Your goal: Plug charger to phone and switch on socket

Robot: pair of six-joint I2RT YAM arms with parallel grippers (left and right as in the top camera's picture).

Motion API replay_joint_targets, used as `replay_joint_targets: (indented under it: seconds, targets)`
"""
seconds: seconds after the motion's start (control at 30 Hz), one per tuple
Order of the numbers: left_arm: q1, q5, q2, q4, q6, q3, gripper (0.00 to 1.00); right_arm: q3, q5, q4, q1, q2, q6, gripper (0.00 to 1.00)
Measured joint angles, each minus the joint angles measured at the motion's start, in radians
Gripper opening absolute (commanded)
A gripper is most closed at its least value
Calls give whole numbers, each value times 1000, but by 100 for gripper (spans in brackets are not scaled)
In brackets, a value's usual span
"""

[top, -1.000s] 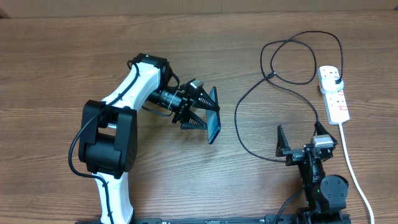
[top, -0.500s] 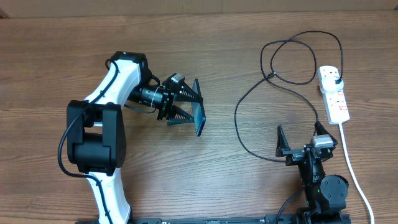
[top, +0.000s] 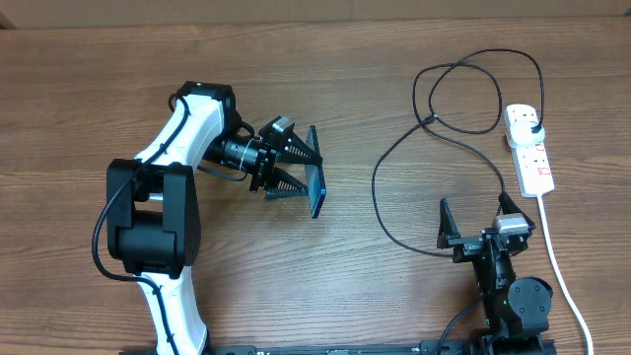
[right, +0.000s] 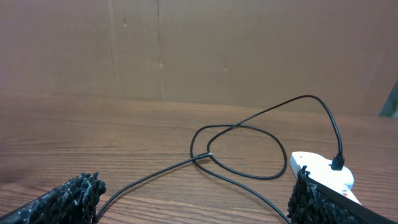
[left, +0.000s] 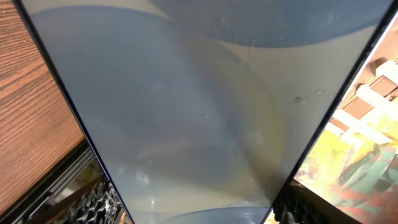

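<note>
The phone [top: 316, 183] is near the middle of the table [top: 89, 69], left of the cable loops and well apart from the power strip. We see it almost edge-on from above, held with a long side down and a little tilted. The left gripper [top: 308, 176] is clamped on it, one finger [top: 296, 150] on each side. In the left wrist view the phone's pale blue screen [left: 186, 106] fills nearly the whole picture. We cannot tell if the phone touches the wood.

The charger cable [top: 376, 182] lies in loose loops on the right side of the table. Its black plug [top: 532, 125] sits in the far outlet of the white power strip [top: 530, 160]. The other end runs toward the right gripper [top: 475, 205], but the tip is too small to make out. This gripper holds nothing; its fingers [right: 74, 193] stand wide apart, well above the table, with the cable [right: 311, 96] ahead of them.
</note>
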Motion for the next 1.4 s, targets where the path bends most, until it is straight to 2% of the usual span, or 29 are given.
replay_joint_targets:
  seconds: [1.07, 1.23, 1.3, 1.4]
  targets:
    - [0, 2, 0, -3, 10, 0, 56, 0, 0, 0, 0, 0, 0, 100]
    - [0, 36, 0, -6, 10, 0, 57, 0, -2, 0, 0, 0, 0, 100]
    - [0, 55, 0, -6, 9, 0, 57, 0, -10, 0, 0, 0, 29, 100]
    - [0, 83, 0, -7, 8, 0, 56, 0, -17, -1, 0, 0, 176, 100]
